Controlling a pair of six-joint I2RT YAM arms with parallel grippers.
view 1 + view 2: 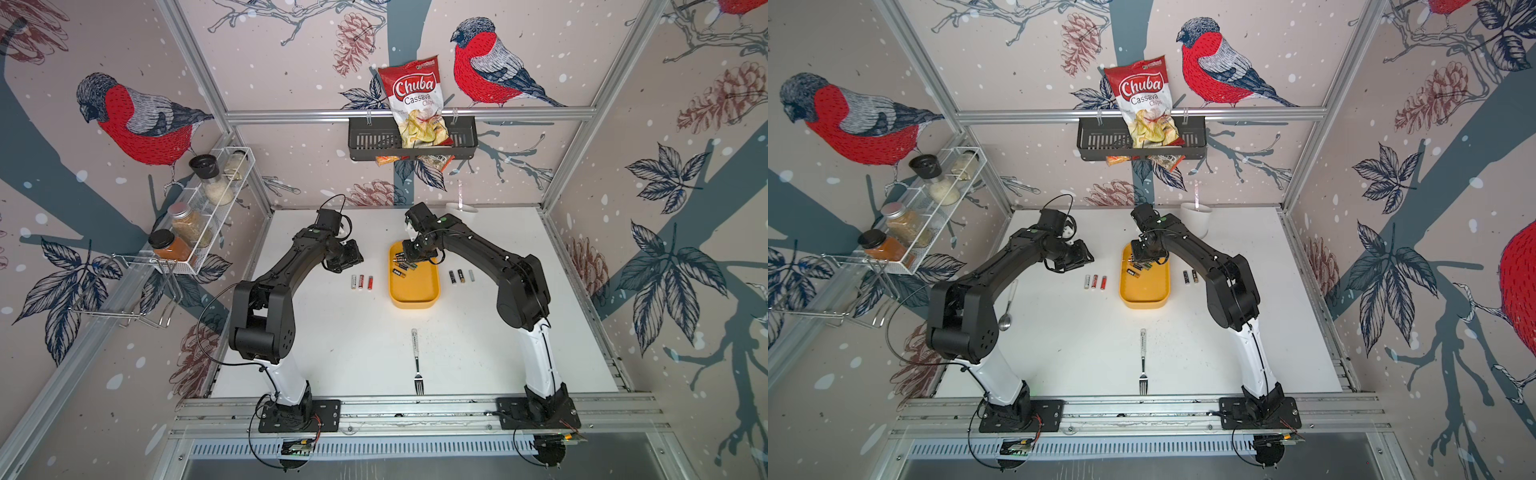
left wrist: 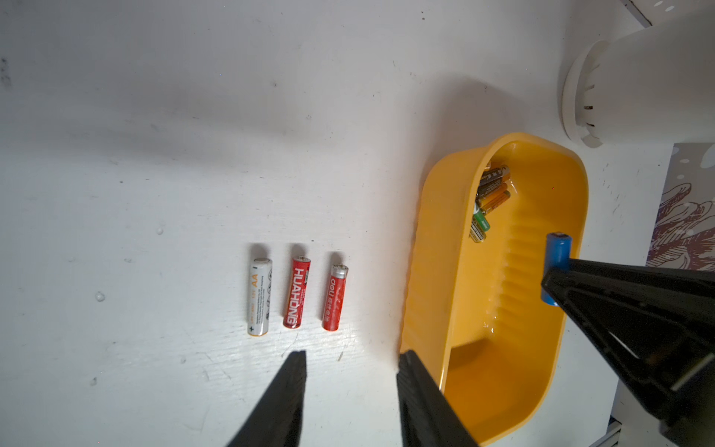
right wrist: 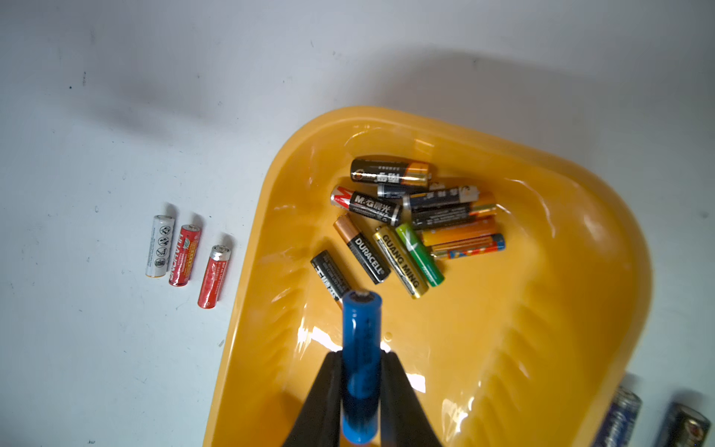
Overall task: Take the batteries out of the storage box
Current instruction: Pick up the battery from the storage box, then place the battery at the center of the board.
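The yellow storage box [image 1: 415, 293] [image 3: 271, 232] lies mid-table, with several batteries [image 3: 414, 220] heaped at its far end. My right gripper [image 3: 361, 354] hangs over the box, shut on a blue battery [image 3: 361, 340] [image 2: 557, 255] lifted clear of the heap. To the left of the box, three batteries [image 1: 361, 282] [image 2: 296, 292] lie in a row on the table: one white and two red. Three more [image 1: 460, 276] lie to its right. My left gripper [image 2: 352, 358] [image 1: 351, 255] hovers open and empty beside the box's left wall, near the left row.
A fork [image 1: 417, 361] lies near the table's front. A white cup [image 1: 1196, 218] stands at the back right, behind the right arm. A spoon [image 1: 1008, 305] lies by the left arm. A black basket [image 1: 365, 141] holding a chips bag and a spice rack [image 1: 199, 212] hang on the walls.
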